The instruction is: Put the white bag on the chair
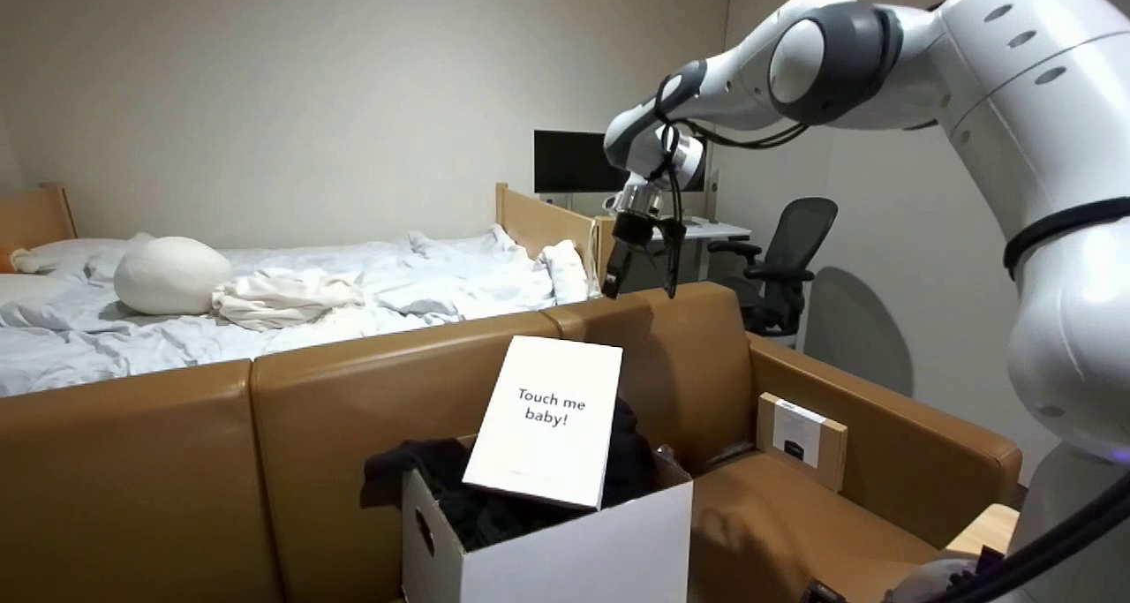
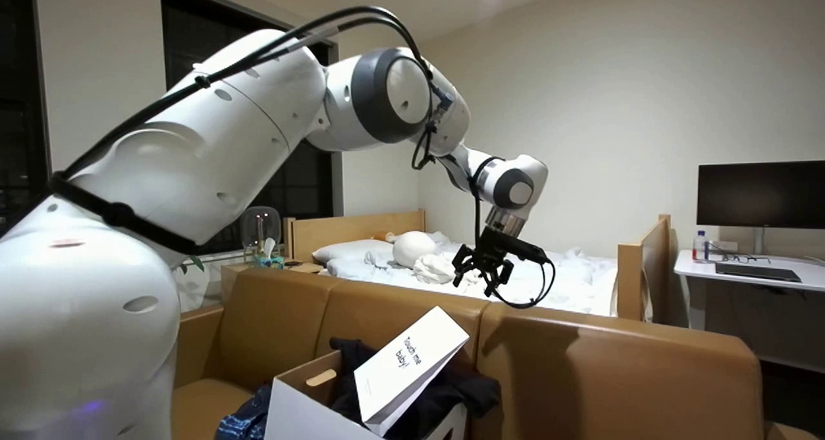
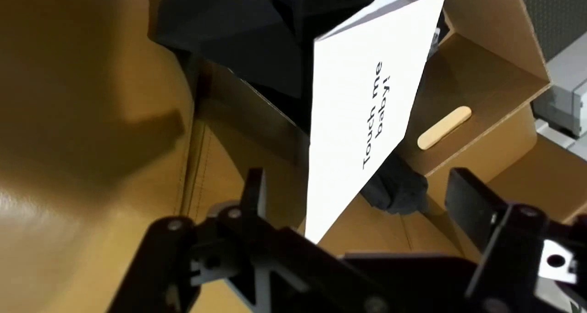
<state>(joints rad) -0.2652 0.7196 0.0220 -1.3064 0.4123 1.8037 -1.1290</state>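
White bag (image 1: 547, 448): tilted, lying on dark clothes (image 3: 238, 47) heaped in a white box (image 1: 574, 559); its face reads "Touch me baby!" in black (cheeky, for paper).
Chair (image 1: 371, 391): wide and tan-brown, its smooth back panels running behind the white box in both exterior views.
White box: has an oval hand hole in its wall; its base is out of frame, so I cannot tell what it stands on.
Gripper (image 2: 475, 285): hanging fingertips-down from the arm (image 2: 219, 131), higher than the white bag and apart from it.
Fingers (image 3: 472, 205): spread wide, the white bag showing beyond and between them in the wrist view.
Arm: white with dark grey joints, a black strap (image 2: 122, 216) wrapped round its lower part.
Package (image 1: 802, 444): brown with a white label, leaning against the inside of the chair's armrest (image 1: 892, 426).
Bed (image 1: 547, 225): behind the chair, with rumpled white bedding (image 1: 441, 276) and a round white cushion (image 1: 172, 275).
Desk (image 2: 689, 266): white, carrying a monitor (image 2: 767, 195) and a bottle (image 2: 700, 247).
Office chair (image 1: 799, 237): black, near the desk.
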